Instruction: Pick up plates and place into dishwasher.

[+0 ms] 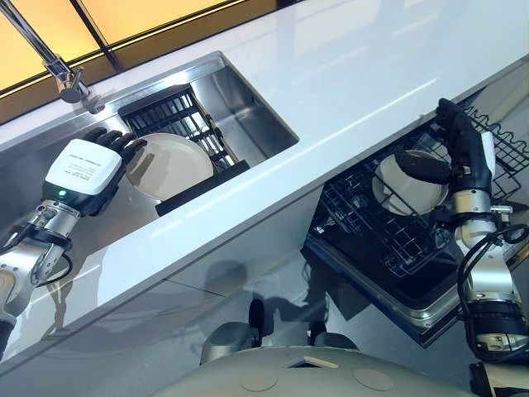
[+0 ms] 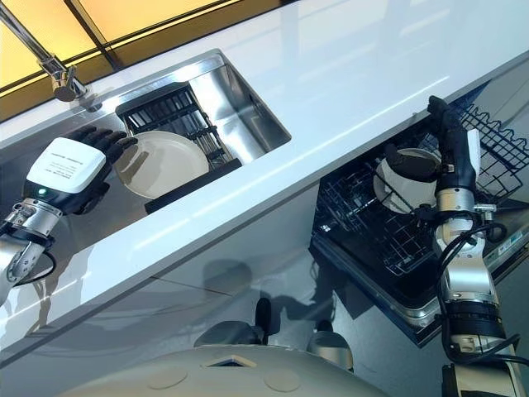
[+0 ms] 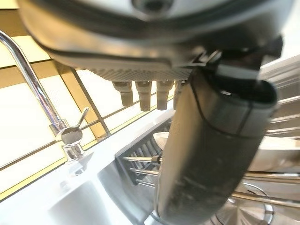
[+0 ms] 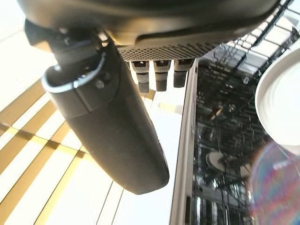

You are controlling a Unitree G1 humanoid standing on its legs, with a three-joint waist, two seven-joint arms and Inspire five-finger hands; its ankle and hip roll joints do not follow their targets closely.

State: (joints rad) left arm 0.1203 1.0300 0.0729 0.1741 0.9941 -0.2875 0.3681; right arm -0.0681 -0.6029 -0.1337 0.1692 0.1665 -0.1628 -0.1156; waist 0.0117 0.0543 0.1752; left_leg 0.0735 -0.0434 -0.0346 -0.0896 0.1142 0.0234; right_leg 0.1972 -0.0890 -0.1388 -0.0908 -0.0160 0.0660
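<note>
A long white counter (image 1: 355, 83) ran across your view, with a steel sink (image 1: 248, 107) sunk into it and a chrome tap (image 1: 62, 74) at the sink's far corner, amber panels behind. Inside the sink sat a black dish rack (image 1: 178, 116), and one cream plate (image 1: 169, 165) leaned in it, tilted up against the slats.

Your left hand (image 1: 91, 169) was in the sink just beside that plate, its dark fingers (image 1: 124, 142) reaching over the plate's near rim. In the left wrist view the fingers stood fairly straight and the thumb (image 3: 206, 154) stuck out ahead of them, so the hand was open and not closed round the plate.

Below the counter edge the dishwasher (image 1: 388, 281) stood open with its dark wire basket (image 1: 372, 223) pulled out. A second cream plate (image 1: 409, 186) stood upright in that basket, among the wires.

Your right hand (image 1: 463, 153) was raised over the basket, above this plate and clear of it. Its fingers pointed level and forward and its thumb (image 1: 423, 165) hung above the plate. The right wrist view showed straight fingers and the plate's pale rim (image 4: 281, 103) off to one side, apart from them, so the hand was relaxed and gripping nothing.
</note>
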